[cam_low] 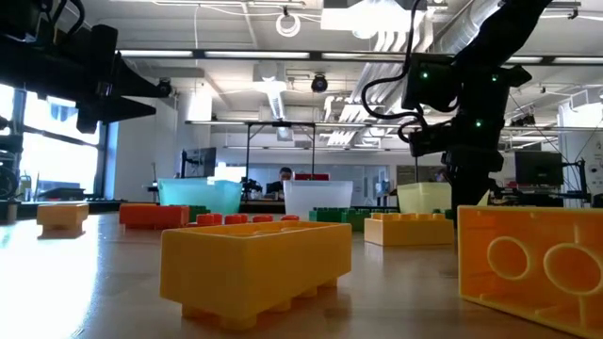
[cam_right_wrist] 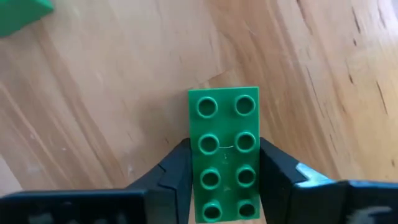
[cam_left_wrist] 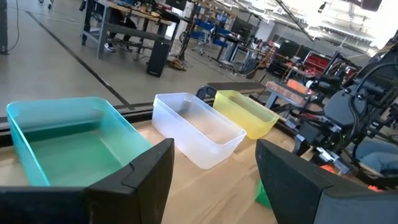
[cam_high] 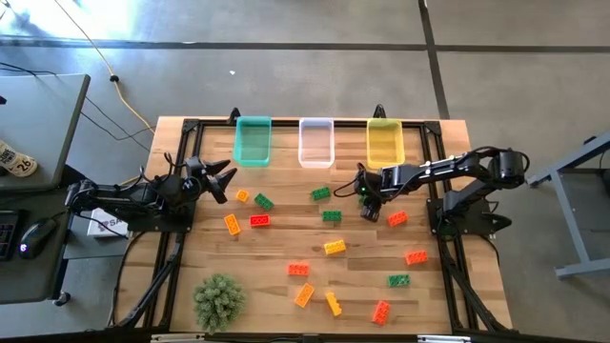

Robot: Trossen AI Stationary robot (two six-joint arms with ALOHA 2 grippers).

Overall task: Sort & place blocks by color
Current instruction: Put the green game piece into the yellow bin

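Right gripper (cam_right_wrist: 222, 180): clamped on a green block (cam_right_wrist: 224, 152), one finger against each long side, studs up (block lay on the table (cam_right_wrist: 112, 112)).
Place: just in front of the yellow bin (cam_high: 385, 141), an orange block (cam_high: 397, 218) close beside the gripper.
Left gripper (cam_left_wrist: 214, 174): fingers apart, holding nothing, facing the teal bin (cam_left_wrist: 68, 137).
Other blocks: scattered on the table, both grippers clear of them.

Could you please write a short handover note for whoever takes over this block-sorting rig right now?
Right gripper: down at the table below the yellow bin, fingers against both sides of a green studded plastic brick.
Left gripper: open, empty, waiting beside the teal bin.
Done: nothing; the teal, clear and yellow bins look empty.
Left: red-orange, yellow-orange and green bricks scattered across the wooden table.
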